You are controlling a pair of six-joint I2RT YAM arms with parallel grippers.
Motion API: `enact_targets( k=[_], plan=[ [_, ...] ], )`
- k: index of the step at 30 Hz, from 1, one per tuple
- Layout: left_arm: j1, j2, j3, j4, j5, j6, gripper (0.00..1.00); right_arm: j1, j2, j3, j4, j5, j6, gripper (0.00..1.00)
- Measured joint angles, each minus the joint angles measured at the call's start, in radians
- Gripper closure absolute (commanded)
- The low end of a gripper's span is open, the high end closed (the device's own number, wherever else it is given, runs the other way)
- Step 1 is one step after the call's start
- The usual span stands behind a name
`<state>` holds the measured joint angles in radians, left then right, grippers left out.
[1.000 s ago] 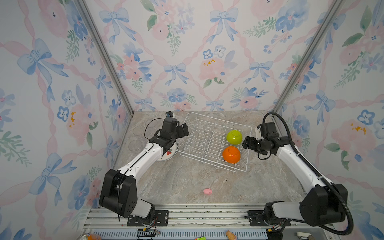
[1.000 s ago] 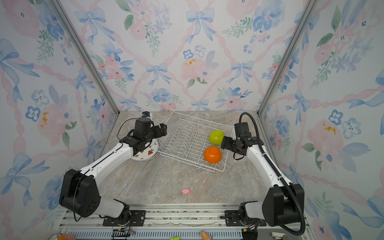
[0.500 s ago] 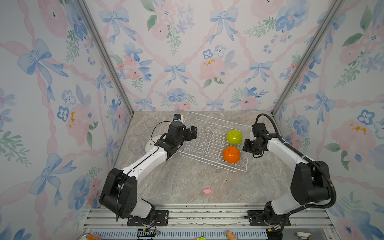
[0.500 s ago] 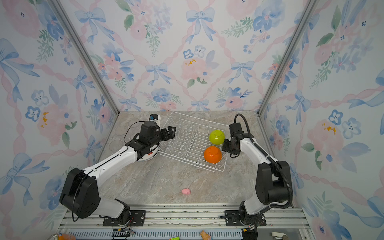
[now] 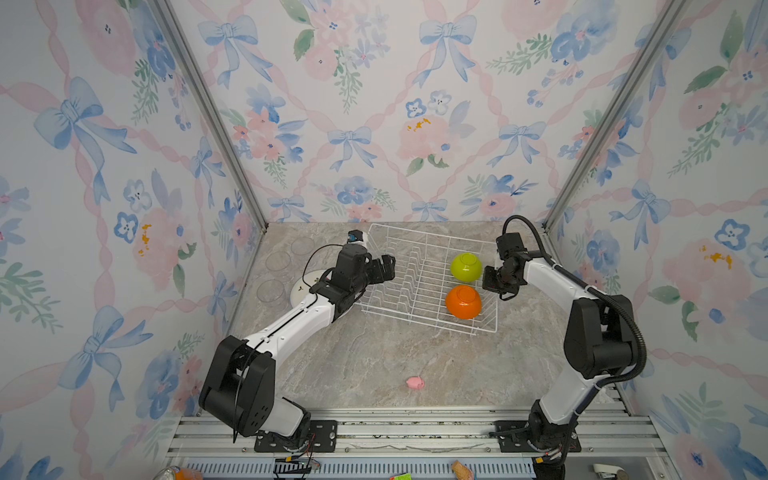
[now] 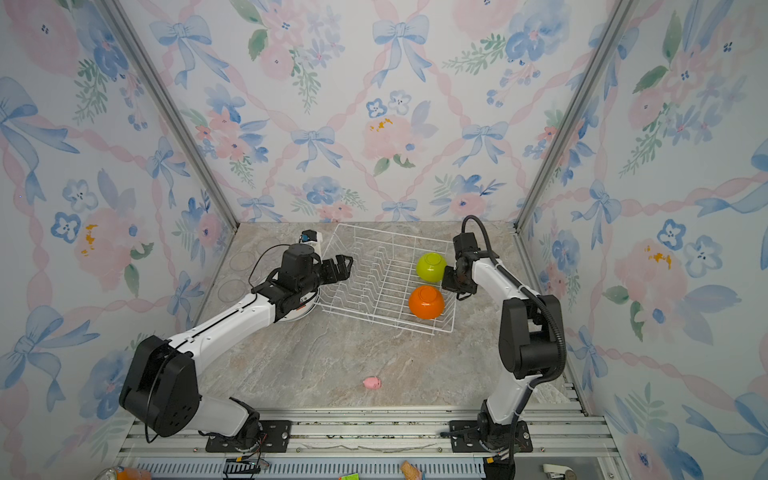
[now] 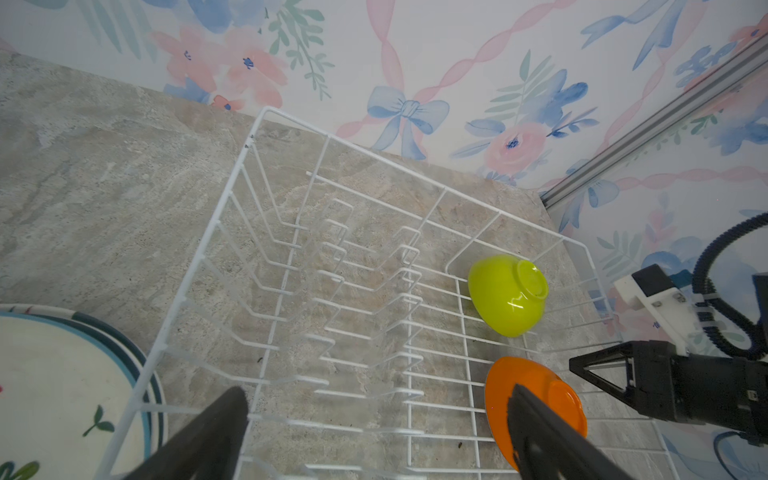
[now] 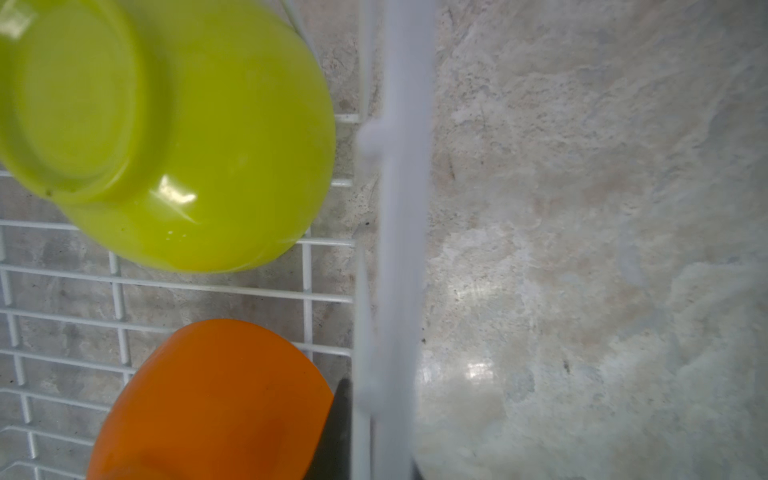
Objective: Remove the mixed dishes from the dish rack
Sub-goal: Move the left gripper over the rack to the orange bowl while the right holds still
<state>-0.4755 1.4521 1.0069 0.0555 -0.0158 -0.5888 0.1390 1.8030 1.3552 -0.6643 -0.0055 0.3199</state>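
The white wire dish rack [image 5: 432,235] [image 6: 395,233] [image 7: 233,183] stands at the back of the table. Two bowls lie upside down at its right end: a lime-green bowl [image 5: 466,267] [image 6: 431,267] [image 7: 507,295] [image 8: 166,137] and an orange bowl [image 5: 463,302] [image 6: 426,302] [image 7: 498,395] [image 8: 208,407]. My right gripper [image 5: 490,279] [image 6: 451,279] [image 8: 380,436] is shut on the rack's right rim wire [image 8: 399,249], beside the bowls. My left gripper [image 5: 384,268] [image 6: 343,266] [image 7: 378,432] hangs open and empty over the rack's left edge.
Stacked plates [image 5: 301,291] [image 7: 62,374] lie on the table left of the rack, partly under my left arm. Clear glasses [image 5: 278,262] [image 6: 232,289] stand further left by the wall. A small pink toy [image 5: 415,382] [image 6: 372,382] lies near the front.
My right gripper has closed on the rack's right rim wire. My left gripper has swung right, from above the plates to the rack's left edge, staying open.
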Motion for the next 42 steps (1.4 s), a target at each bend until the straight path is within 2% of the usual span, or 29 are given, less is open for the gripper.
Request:
enact_targets(
  k=[15, 17, 26, 33, 35, 36, 37, 40, 42],
  plan=[
    [-0.016, 0.06, 0.047, 0.001, 0.108, -0.017, 0.02, 0.023, 0.199, 0.25, -0.039, 0.002, -0.143, 0.95],
    [-0.019, 0.06, 0.048, 0.0, 0.111, -0.018, 0.02, 0.032, 0.204, 0.251, -0.039, 0.002, -0.145, 0.98],
    [-0.021, 0.064, 0.052, 0.0, 0.116, -0.018, 0.02, 0.042, 0.162, 0.185, -0.003, 0.011, -0.148, 0.98],
    [-0.023, 0.097, 0.086, 0.0, 0.129, -0.018, 0.02, 0.05, 0.133, 0.147, 0.025, 0.038, -0.148, 0.94],
    [-0.026, 0.111, 0.103, 0.0, 0.13, -0.018, 0.02, 0.051, 0.129, 0.144, 0.029, 0.039, -0.146, 0.9],
    [-0.029, 0.117, 0.111, 0.0, 0.13, -0.018, 0.02, 0.051, 0.127, 0.142, 0.031, 0.038, -0.145, 0.82],
    [-0.03, 0.126, 0.119, 0.0, 0.13, -0.018, 0.02, 0.051, 0.123, 0.136, 0.034, 0.041, -0.148, 0.79],
    [-0.037, 0.143, 0.13, 0.0, 0.132, -0.018, 0.02, 0.063, 0.114, 0.106, 0.053, 0.145, -0.226, 0.49],
    [-0.04, 0.152, 0.13, -0.002, 0.134, -0.019, 0.02, 0.066, 0.1, 0.095, 0.069, 0.184, -0.261, 0.42]
  ],
)
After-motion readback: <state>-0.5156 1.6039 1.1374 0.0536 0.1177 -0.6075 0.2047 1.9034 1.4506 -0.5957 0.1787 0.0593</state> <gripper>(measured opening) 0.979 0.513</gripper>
